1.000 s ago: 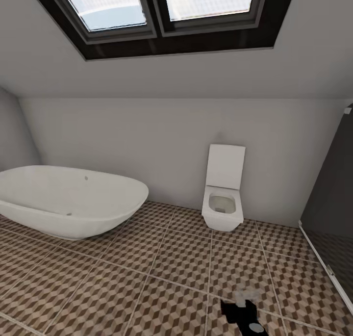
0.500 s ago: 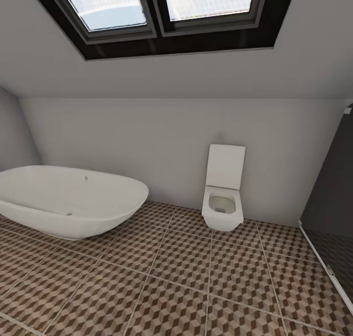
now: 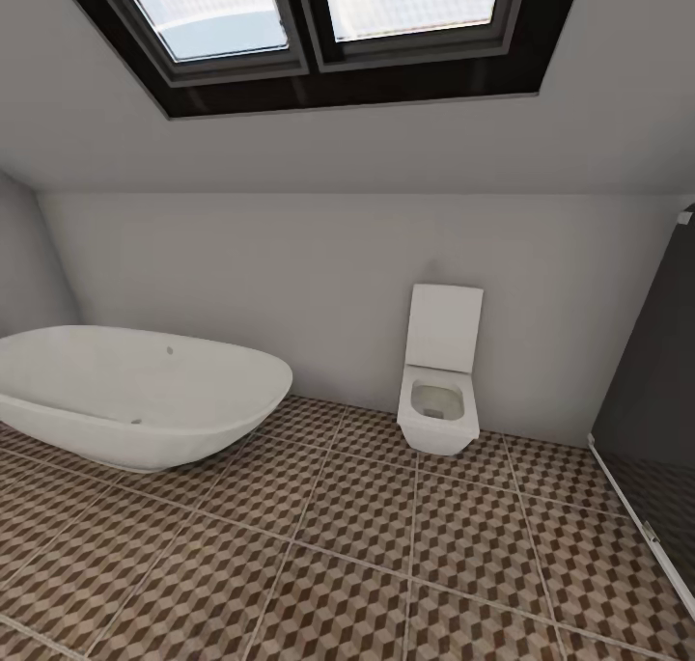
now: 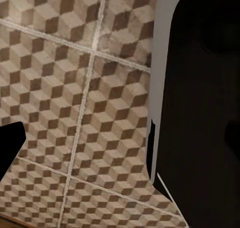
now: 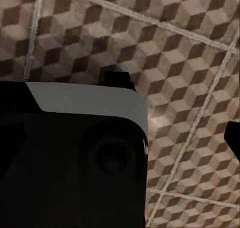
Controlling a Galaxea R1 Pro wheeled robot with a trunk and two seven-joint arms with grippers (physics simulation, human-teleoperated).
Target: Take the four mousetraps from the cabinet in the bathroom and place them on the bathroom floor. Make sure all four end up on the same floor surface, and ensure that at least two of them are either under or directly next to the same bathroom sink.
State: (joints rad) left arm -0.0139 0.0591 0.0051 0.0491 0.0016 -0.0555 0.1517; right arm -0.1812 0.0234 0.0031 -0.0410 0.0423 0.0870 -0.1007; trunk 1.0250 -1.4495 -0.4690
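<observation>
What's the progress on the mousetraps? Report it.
Done: nothing visible; the bathroom floor by the bathtub and toilet is bare of traps. In hand: nothing seen; both wrist views look down at tiles. Left: apparently everything, starting with finding the cabinet.

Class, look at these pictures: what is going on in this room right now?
Nothing is being handled at this moment. The robot's head camera looks across a bathroom: a white oval bathtub on the left, a white square toilet against the far wall, a dark glass-walled shower at the right, and skylight windows above. Both wrist cameras look down on the cube-patterned bathroom floor. No mousetrap is in sight.
</observation>
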